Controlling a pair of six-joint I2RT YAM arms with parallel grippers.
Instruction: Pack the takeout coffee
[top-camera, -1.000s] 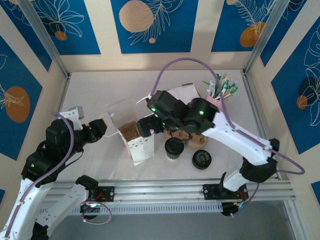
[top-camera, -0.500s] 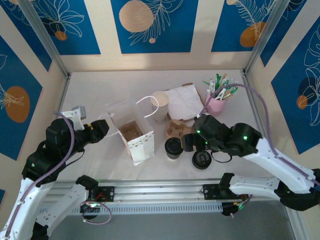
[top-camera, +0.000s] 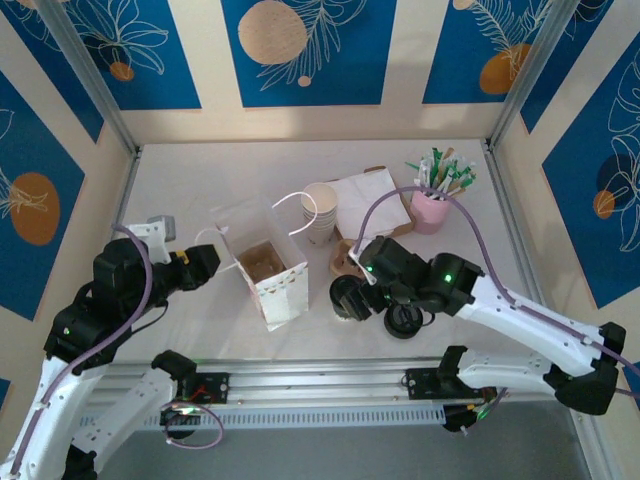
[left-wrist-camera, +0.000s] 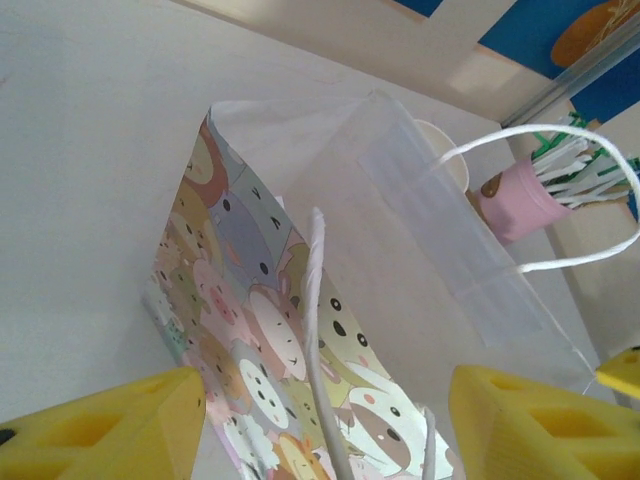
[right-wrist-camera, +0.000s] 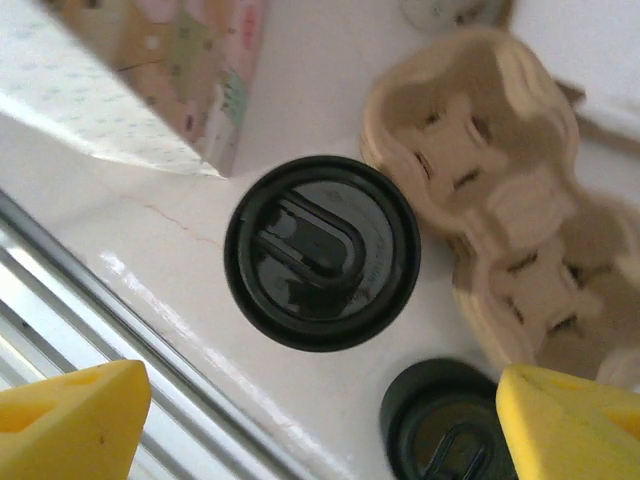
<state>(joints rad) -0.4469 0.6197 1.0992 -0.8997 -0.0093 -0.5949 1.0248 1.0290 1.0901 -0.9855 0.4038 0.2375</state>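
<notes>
The takeout coffee (top-camera: 345, 300) (right-wrist-camera: 322, 252), a cup under a round black lid, stands upright just right of the paper bag (top-camera: 270, 277). My right gripper (top-camera: 357, 291) (right-wrist-camera: 320, 430) hangs open above the coffee, its yellow fingertips (right-wrist-camera: 70, 420) wide apart and touching nothing. The bag (left-wrist-camera: 260, 300), printed with cartoon animals, stands open. My left gripper (top-camera: 205, 258) (left-wrist-camera: 320, 430) sits at the bag's left side, open, with the white handle cord (left-wrist-camera: 318, 340) running loose between its pads.
A flat black lid (top-camera: 403, 320) (right-wrist-camera: 445, 425) lies right of the coffee. Behind it sit a pulp cup carrier (top-camera: 345, 258) (right-wrist-camera: 500, 200), a stack of cream cups (top-camera: 320, 212), napkins (top-camera: 368, 195) and a pink stirrer holder (top-camera: 432, 210). The metal rail (top-camera: 320, 375) borders the front.
My right arm swung back from over the bag and cup stack, then moved left until its gripper came over the coffee. The left arm stayed almost still at the bag handle.
</notes>
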